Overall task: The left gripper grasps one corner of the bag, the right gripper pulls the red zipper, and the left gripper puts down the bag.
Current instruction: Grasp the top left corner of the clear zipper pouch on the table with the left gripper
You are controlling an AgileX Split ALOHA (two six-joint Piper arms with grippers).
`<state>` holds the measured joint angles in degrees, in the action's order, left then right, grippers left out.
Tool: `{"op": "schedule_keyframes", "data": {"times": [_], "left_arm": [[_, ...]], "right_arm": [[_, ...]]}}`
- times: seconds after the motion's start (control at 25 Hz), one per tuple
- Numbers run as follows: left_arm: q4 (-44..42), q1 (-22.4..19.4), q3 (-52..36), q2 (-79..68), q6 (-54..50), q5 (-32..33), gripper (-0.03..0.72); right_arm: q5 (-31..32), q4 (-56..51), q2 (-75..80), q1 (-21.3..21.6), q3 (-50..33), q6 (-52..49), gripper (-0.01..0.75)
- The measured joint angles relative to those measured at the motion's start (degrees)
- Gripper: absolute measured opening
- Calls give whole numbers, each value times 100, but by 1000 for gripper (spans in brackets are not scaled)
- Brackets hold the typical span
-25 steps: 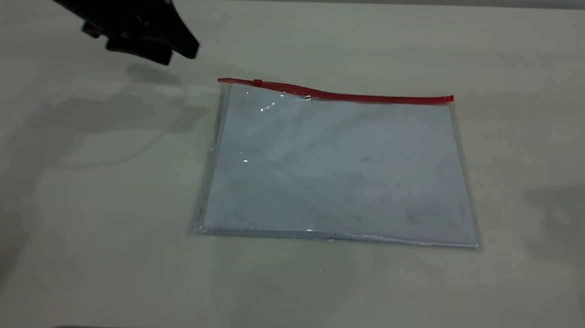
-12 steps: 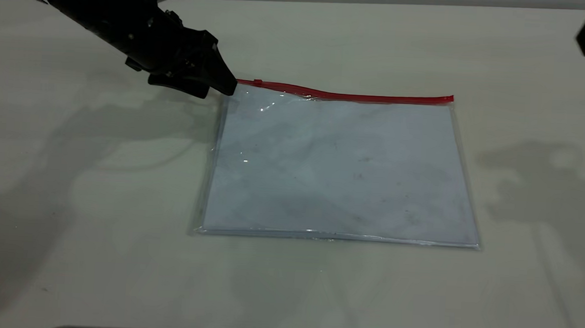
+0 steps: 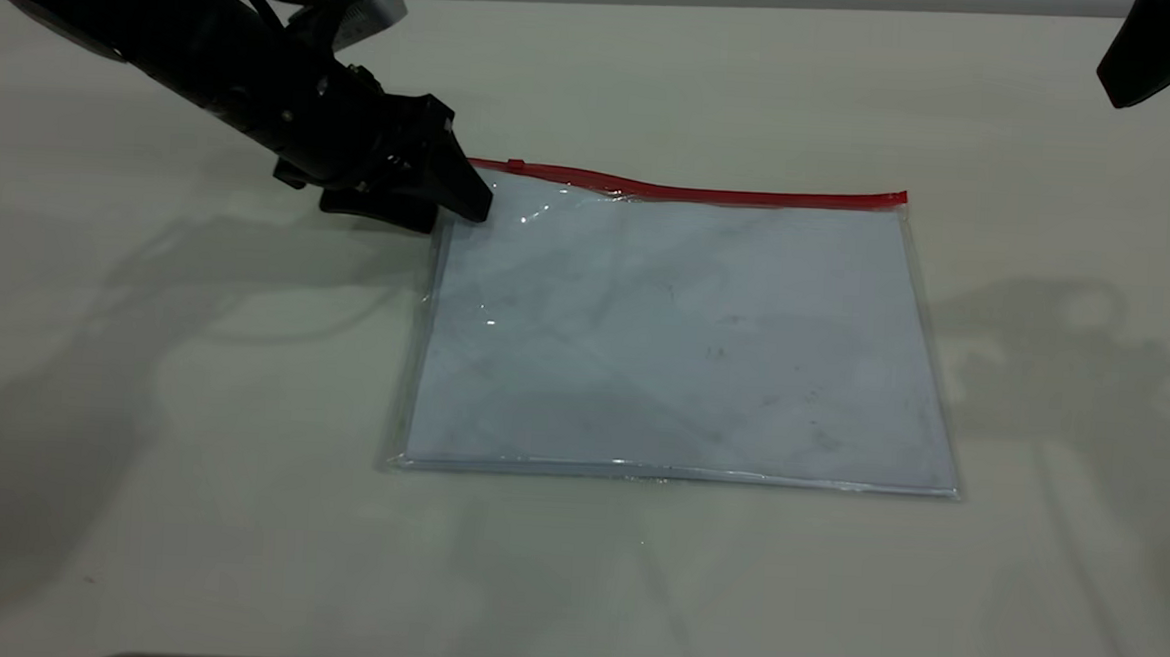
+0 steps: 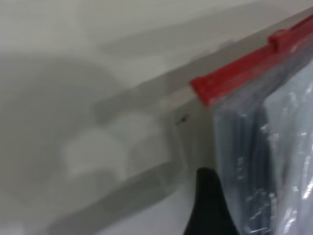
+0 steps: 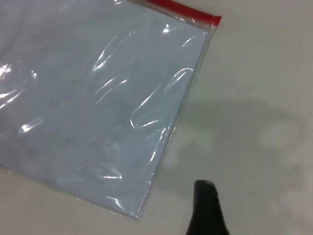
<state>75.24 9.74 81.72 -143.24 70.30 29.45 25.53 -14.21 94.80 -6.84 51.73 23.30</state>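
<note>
Exterior view shows the bag (image 3: 680,338) lying flat on the pale table (image 3: 185,508), its white sheets inside and the red zipper (image 3: 692,188) running along the far long edge. The left gripper (image 3: 456,205) comes in from the upper left, and its dark fingertips sit right at the corner of the bag (image 3: 450,167) where the red strip ends. The arm's bulk hides that corner almost wholly, so contact between plastic and tips is hard to judge, and I cannot tell whether the fingers are spread or closed. A small raised slider tab (image 3: 515,165) lies on the zipper just past the left fingertips, toward the bag's middle.

From the left wrist view only one dark fingertip (image 4: 208,203) shows, cut off by the frame edge, just beside the bag's clear side seam (image 4: 220,161). The red end of the zipper (image 4: 230,81) lies ahead of that tip, with the slider tab (image 4: 279,36) farther along; the picture is blurred.

The right gripper (image 3: 1160,53) hangs at the upper right, mostly cut off by the frame and well apart from the bag. Its wrist view shows a single fingertip (image 5: 208,208) over bare table, near the bag's side edge (image 5: 181,117), with the zipper's other end (image 5: 195,13) far beyond. Its finger spread cannot be told either.
</note>
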Motion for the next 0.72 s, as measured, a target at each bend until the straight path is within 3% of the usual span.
{"op": "schedule_keyframes", "data": {"times": [0.44,0.6,0.72], "left_arm": [[620,21,31,-152,354,108,572],[680,52,36,-270,364,103,482],[757,78,36,-312,474,119,363]], "right_arm": [[5,-4,0,0,0,12,585],[5,-6,0,0,0,12,585],[5,-6,0,0,0,12,585]]}}
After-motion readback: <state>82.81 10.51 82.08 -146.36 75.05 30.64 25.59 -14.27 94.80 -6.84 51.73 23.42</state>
